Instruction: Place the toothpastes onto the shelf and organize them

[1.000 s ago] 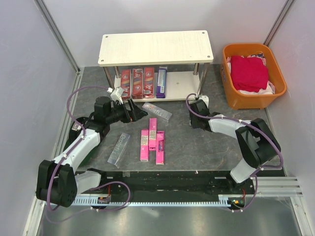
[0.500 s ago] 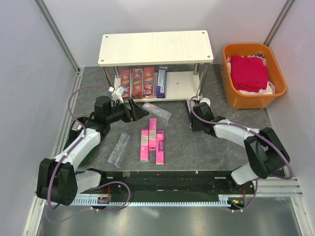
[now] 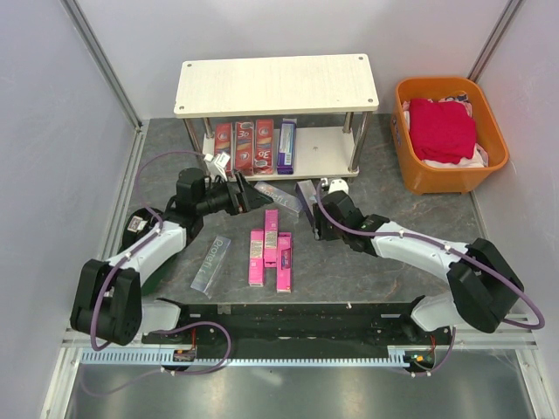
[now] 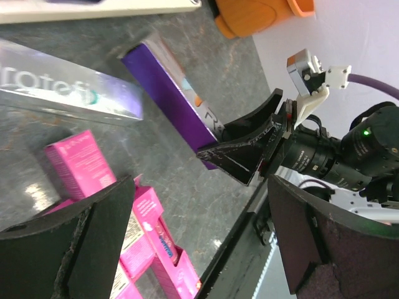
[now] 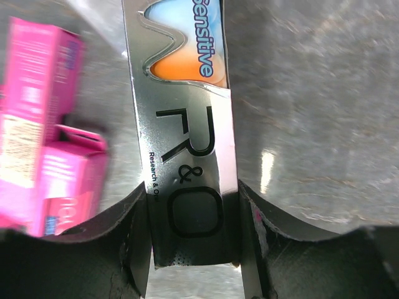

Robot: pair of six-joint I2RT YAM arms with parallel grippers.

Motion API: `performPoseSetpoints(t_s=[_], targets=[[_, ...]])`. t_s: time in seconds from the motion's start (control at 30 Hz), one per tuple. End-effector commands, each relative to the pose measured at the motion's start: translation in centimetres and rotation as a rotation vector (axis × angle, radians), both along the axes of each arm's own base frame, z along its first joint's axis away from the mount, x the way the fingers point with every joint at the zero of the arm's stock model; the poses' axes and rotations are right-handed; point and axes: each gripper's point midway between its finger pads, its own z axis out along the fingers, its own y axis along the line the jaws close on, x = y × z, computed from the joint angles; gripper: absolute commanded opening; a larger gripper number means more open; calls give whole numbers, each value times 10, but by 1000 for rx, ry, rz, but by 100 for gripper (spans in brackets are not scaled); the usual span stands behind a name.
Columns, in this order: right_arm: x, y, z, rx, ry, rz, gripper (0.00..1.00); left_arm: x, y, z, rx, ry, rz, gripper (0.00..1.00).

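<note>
The shelf stands at the back; its lower board holds three red cartons and a purple one. Three pink cartons lie mid-table, also in the left wrist view. One silver carton lies to their left, another lies before the shelf, lettered in the left wrist view. My right gripper is shut on the end of a purple-sided, silver-faced carton lifted just off the table. My left gripper is open and empty above the pink cartons.
An orange basket with red cloth stands at the back right. Grey walls close in both sides. The black base rail runs along the near edge. The two grippers face each other a short way apart.
My right arm has swung left from the shelf's right leg to mid-table. My left gripper has shifted slightly right.
</note>
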Motion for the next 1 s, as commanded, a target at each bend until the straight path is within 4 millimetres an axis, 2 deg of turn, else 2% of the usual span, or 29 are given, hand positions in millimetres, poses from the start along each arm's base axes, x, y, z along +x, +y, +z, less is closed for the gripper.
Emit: performPoseSetpoints(t_s=[0.0, 0.1, 0.23, 0.27, 0.4, 0.67, 0.8, 0.83, 0.9, 0.93, 0.97], targets=[[17, 36, 64, 147, -137, 5, 26, -4, -22, 13, -76, -14, -81, 94], [15, 49, 85, 199, -173, 24, 26, -3, -34, 10, -89, 0, -106, 94], [11, 63, 101, 234, -198, 52, 26, -3, -50, 4, -112, 28, -135, 94], [10, 66, 103, 242, -200, 60, 26, -5, -56, -2, -109, 42, -151, 94], [-2, 85, 109, 282, -200, 114, 27, -1, -66, -1, -132, 44, -160, 94], [-18, 108, 116, 318, -209, 166, 27, 5, -71, -7, -151, 63, -148, 92], [-20, 111, 120, 323, -219, 172, 32, 4, -71, -12, -167, 79, -143, 78], [-21, 111, 117, 319, -215, 171, 34, 3, -71, -12, -170, 75, -147, 69], [-22, 111, 116, 318, -212, 172, 38, 3, -70, -10, -177, 67, -144, 60], [-22, 111, 115, 319, -210, 174, 39, 2, -69, -9, -178, 61, -144, 49], [-22, 111, 114, 319, -210, 176, 41, 2, -68, -6, -178, 52, -141, 47]])
